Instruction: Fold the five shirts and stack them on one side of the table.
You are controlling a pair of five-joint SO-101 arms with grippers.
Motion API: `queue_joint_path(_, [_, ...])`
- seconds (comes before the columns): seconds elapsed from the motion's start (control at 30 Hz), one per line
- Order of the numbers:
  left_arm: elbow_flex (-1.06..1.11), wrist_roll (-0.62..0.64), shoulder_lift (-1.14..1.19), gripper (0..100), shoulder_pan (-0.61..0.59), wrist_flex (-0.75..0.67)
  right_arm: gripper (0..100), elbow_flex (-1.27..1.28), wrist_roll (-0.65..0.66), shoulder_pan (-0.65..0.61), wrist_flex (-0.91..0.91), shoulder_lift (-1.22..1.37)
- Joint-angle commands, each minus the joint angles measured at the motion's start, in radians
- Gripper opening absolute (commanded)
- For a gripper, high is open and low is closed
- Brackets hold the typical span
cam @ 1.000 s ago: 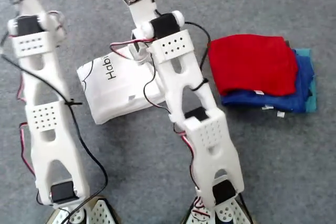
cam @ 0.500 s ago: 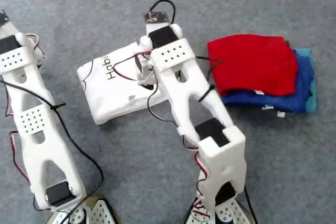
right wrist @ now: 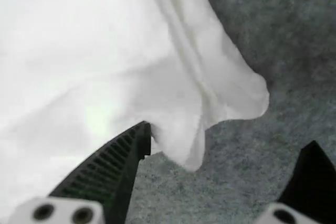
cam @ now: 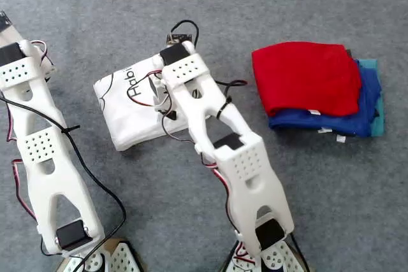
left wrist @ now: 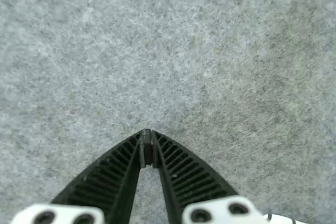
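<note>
White shirt [right wrist: 79, 51] corner laid inside the widely opened, empty right gripper [right wrist: 227, 148], left gripper [left wrist: 147, 148] closed, empty, above grey surface [left wrist: 210, 51], red shirt [cam: 306, 78] stacked to the right

High view: fixed camera overhead, looking steeply down on grey table [cam: 331, 189]. Arm bases at lower frame edge, far table edge at top. Widest, most distant view.

Left wrist view: camera on wrist, looking down along left gripper [left wrist: 147, 132] at table surface, very close.

Right wrist view: camera on wrist, looking down past right gripper [right wrist: 229, 135], very close to edge of white shirt [right wrist: 79, 51] and table beside it.

Shared: white shirt in high and right wrist views; grey table surface in all three.
</note>
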Motion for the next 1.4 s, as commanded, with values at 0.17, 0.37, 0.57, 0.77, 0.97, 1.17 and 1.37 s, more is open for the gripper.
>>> queue_joint_path(0.17, [-0.053,-0.006,-0.018,3,-0.013,-0.012,42.7,-0.142,-0.011,-0.008,0.003,0.153])
queue_joint_path(0.37, [-0.053,-0.006,-0.018,3,-0.013,-0.012,25.9,-0.14,0.017,0.02,-0.002,0.182])
queue_joint_path(0.57, [-0.053,-0.009,-0.018,3,-0.013,-0.012,4.2,-0.14,0.17,0.101,0.0,0.234])
queue_joint_path(0.77, [-0.054,-0.009,-0.028,3,-0.004,-0.003,1.5,-0.14,0.224,0.104,0.026,0.246])
queue_joint_path(0.97, [-0.053,-0.009,-0.166,3,0.018,0.141,1.5,-0.139,0.224,0.101,0.017,0.251])
queue_joint_path(1.17, [0.087,-0.021,-0.227,14,0.137,0.15,1.5,-0.14,0.206,0.103,0.015,0.257])
queue_joint_path(1.37, [0.427,-0.031,-0.439,24,0.234,0.15,1.5,-0.14,0.193,0.107,0.015,0.26])
